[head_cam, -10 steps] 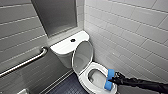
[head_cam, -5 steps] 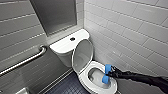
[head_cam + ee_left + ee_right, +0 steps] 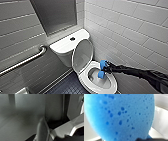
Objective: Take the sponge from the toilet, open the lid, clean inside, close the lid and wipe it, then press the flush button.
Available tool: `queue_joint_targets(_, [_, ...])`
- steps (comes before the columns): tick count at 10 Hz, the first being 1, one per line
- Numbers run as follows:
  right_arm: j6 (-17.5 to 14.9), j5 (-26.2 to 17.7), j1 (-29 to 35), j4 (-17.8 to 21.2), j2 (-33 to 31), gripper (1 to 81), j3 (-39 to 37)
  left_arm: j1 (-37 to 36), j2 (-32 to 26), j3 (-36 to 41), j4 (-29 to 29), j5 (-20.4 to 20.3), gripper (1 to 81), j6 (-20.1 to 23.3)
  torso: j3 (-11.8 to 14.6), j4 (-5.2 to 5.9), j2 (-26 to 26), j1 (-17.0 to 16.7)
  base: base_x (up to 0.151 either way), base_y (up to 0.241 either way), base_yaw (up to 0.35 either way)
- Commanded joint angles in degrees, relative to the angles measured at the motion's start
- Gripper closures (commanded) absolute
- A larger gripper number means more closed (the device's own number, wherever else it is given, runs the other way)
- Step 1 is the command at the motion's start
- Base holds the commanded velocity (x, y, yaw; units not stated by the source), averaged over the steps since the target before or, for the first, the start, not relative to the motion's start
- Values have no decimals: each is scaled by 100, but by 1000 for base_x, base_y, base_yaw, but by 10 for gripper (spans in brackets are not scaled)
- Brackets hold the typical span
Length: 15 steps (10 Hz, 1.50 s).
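The toilet (image 3: 65, 47) stands in the corner with its lid (image 3: 83, 56) raised, leaning back toward the tank; the flush button (image 3: 72, 38) sits in the centre of the tank top, uncovered. The right arm comes in from the right side along the tiled wall (image 3: 130, 32), and the right gripper (image 3: 104, 69) is clamped on the sponge (image 3: 101, 74) – the blue block hangs inside the bowl, just within the rim on the wall side, above the dark water; whether it touches the ceramic I cannot tell. In the right wrist view the sponge (image 3: 121, 116) looms close, pitted with small holes, with white bowl behind its edges. A grab bar (image 3: 25, 61) runs along the grey wall left of the tank; the floor (image 3: 67, 85) beside the bowl is dark tile. The left wrist view gives dark grey shapes before a grey surface – whether the left gripper (image 3: 42, 131) is open or closed I cannot tell.
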Motion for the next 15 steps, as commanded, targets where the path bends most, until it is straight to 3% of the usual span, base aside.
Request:
queue_joint_targets(1, [19,-232,1004,108,59,811,-112,-8,-58,106,-83,493,10,-19,0,0,0,0,0,0,0])
queue_joint_targets(3, [20,-232,1109,90,138,811,-138,-8,-68,133,-74,493,10,-10,0,0,0,0,0,0,0])
queue_joint_targets(4, [19,-232,1127,90,156,811,-156,1,-68,141,-74,493,10,-10,0,0,-573,369,0,0,0])
queue_joint_targets(7, [11,-232,1118,99,208,811,-182,1,-85,141,-74,493,10,-10,0,0,-737,472,0,0,0])
queue_joint_targets(8, [20,-232,1119,108,226,811,-209,1,-85,141,-74,501,10,-10,-159,0,-376,234,0,0,0])
queue_joint_targets(10, [11,-232,1127,108,305,811,-323,1,-94,141,-83,501,10,-10,-572,0,-700,433,0,0,0])
queue_joint_targets(12, [11,-223,1171,99,489,811,-611,36,-94,150,-83,493,10,-10,-732,0,-785,492,0,0,0])
queue_joint_targets(13, [20,-154,1180,125,603,811,-804,62,-85,150,-74,493,10,-10,-459,0,-796,501,0,0,0])
queue_joint_targets(15, [430,-4,1206,152,1067,811,-1601,98,-59,150,-74,493,10,-10,-654,0,-800,512,0,0,0])
